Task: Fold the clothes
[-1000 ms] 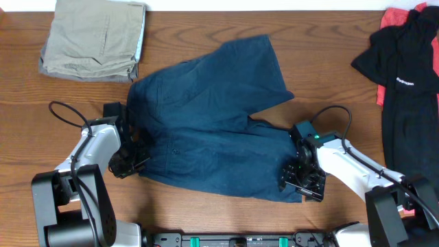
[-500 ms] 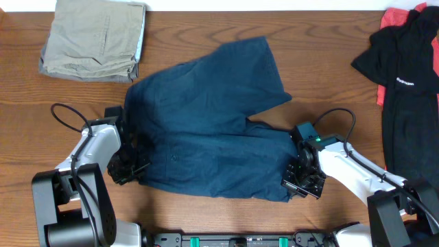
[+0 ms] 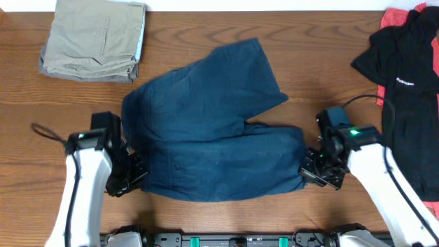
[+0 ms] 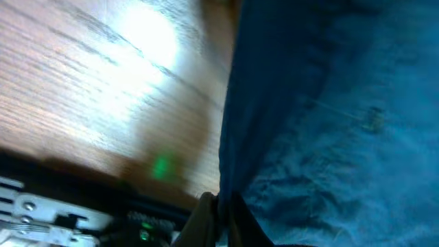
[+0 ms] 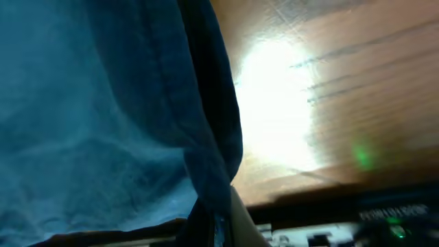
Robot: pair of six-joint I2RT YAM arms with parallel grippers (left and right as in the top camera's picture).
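Note:
The clothes [image 3: 206,130] are one dark navy garment with two legs, spread across the middle of the wooden table. My left gripper [image 3: 132,175] is shut on the garment's near left edge, by the waistband. In the left wrist view, blue fabric [image 4: 329,103] hangs from my left gripper [image 4: 221,216], pinched between its fingers. My right gripper [image 3: 310,171] is shut on the near right leg end. The right wrist view shows a dark fold of the cloth [image 5: 89,103] clamped in my right gripper [image 5: 221,221], with the tabletop beyond it.
Folded khaki trousers [image 3: 94,38] lie at the far left corner. A black T-shirt [image 3: 405,55] with white lettering lies over red cloth [image 3: 394,17] on the right. Bare wood [image 3: 329,62] shows between garment and T-shirt. A black cable [image 3: 48,132] loops beside the left arm.
The right gripper has shut on the leg end. Both arms have risen and moved apart, stretching the garment's near edge straighter between them.

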